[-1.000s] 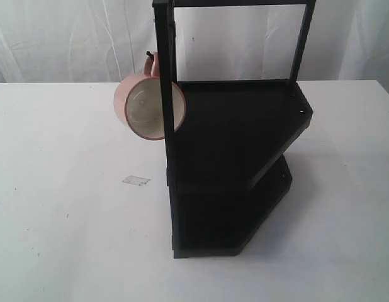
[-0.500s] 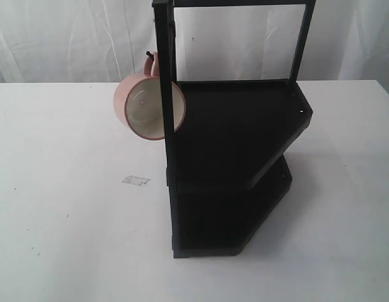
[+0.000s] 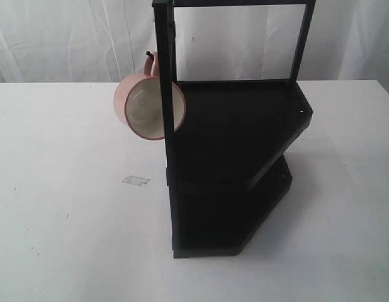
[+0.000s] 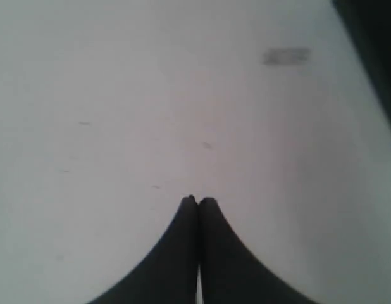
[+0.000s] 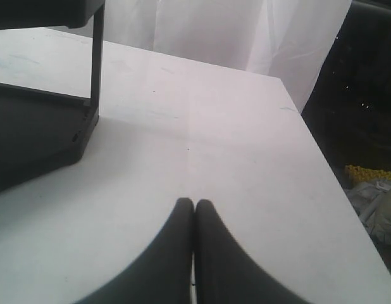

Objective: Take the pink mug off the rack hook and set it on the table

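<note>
The pink mug (image 3: 136, 104) hangs by its loop handle from the rack hook (image 3: 149, 56), a thin black hook on the left upright post of the black shelf frame (image 3: 235, 145). Its cream inside faces the exterior camera, and the post crosses in front of its right side. No arm or gripper shows in the exterior view. In the left wrist view my left gripper (image 4: 198, 201) is shut over bare white table (image 4: 119, 95) with nothing in it. My right gripper (image 5: 194, 202) is also shut and empty above the table (image 5: 233, 145). The mug is out of both wrist views.
A small grey patch (image 3: 136, 180) lies on the table left of the shelf base, and shows as a smudge (image 4: 285, 56) in the left wrist view. The shelf's corner (image 5: 43, 126) shows in the right wrist view, with the table's edge (image 5: 322, 152) beyond. White curtains hang behind.
</note>
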